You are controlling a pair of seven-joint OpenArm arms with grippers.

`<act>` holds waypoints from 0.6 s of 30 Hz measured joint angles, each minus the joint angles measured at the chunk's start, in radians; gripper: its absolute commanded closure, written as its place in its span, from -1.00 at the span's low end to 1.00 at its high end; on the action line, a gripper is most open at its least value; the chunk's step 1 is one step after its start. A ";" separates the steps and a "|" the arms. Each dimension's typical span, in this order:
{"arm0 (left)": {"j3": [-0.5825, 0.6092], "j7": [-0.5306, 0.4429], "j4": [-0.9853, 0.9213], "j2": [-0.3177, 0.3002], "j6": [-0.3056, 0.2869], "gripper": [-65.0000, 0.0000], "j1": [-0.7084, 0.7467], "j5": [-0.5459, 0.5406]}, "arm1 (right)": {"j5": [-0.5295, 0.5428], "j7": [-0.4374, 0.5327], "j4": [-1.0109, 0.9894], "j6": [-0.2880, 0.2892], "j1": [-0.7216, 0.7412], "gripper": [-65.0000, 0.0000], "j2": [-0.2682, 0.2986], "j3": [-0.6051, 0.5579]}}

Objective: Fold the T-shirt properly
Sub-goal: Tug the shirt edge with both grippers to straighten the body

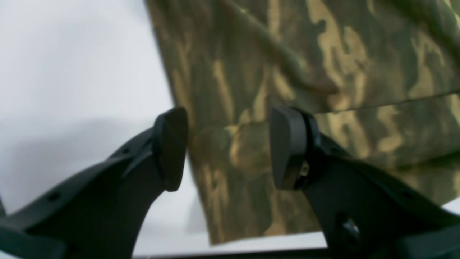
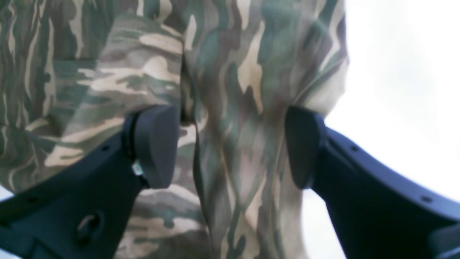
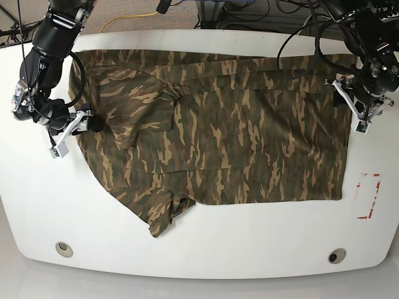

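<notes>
Camouflage T-shirt (image 3: 212,137) lies spread flat on the white tabletop (image 3: 199,249), between the two claws. Left claw (image 1: 228,147) stands released over the shirt's hem edge, nothing between its pads. Right claw (image 2: 231,145) stands released too, cloth bunched beneath its spread pads. No readable writing shows anywhere.
</notes>
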 measured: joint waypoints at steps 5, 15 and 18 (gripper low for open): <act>0.006 -0.005 -0.032 0.008 0.000 -0.06 -0.018 0.037 | -0.007 -0.006 -0.001 0.000 -0.022 -0.37 -0.014 0.006; 0.006 -0.007 -0.148 0.006 0.001 -0.05 -0.019 0.040 | 0.002 -0.003 -0.001 0.000 -0.021 -0.37 -0.038 0.001; 0.006 -0.014 -0.171 0.006 0.000 -0.04 -0.024 0.036 | 0.001 -0.003 -0.001 0.000 -0.021 -0.37 -0.036 0.001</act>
